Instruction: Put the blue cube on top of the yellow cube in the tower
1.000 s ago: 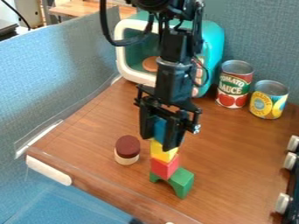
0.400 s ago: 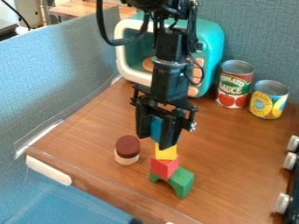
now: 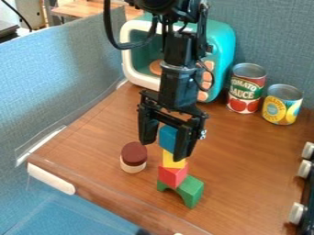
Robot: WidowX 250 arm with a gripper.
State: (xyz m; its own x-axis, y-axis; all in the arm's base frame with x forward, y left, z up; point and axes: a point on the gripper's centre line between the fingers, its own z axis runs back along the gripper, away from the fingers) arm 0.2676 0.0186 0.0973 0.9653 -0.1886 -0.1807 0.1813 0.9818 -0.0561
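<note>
Blue cube (image 3: 167, 137) sits centre-frame above wooden table (image 3: 242, 156), partition (image 3: 67, 73) upper left; we see the gripper (image 3: 164, 151) spread, 1 finger (image 3: 182, 146) partly hiding it.

Blue cube (image 3: 167, 137) sits atop yellow cube (image 3: 171, 160), approx. level, shifted a bit L in view, R side partly hidden. Yellow's on red block (image 3: 172, 177), red's on green arch (image 3: 193, 189), legs down. Tower (image 3: 174, 170) = 4 pcs., upright on brown tabletop (image 3: 236, 170).

Blocks: four (blue cube (image 3: 167, 138), yellow cube (image 3: 169, 161), red block (image 3: 171, 176), green arch (image 3: 193, 189))
Cans (image 3: 245, 92): two
White knobs (image 3: 304, 169): three
Teal oven (image 3: 224, 43): one
Round brown-topped piece (image 3: 133, 154): one
</note>
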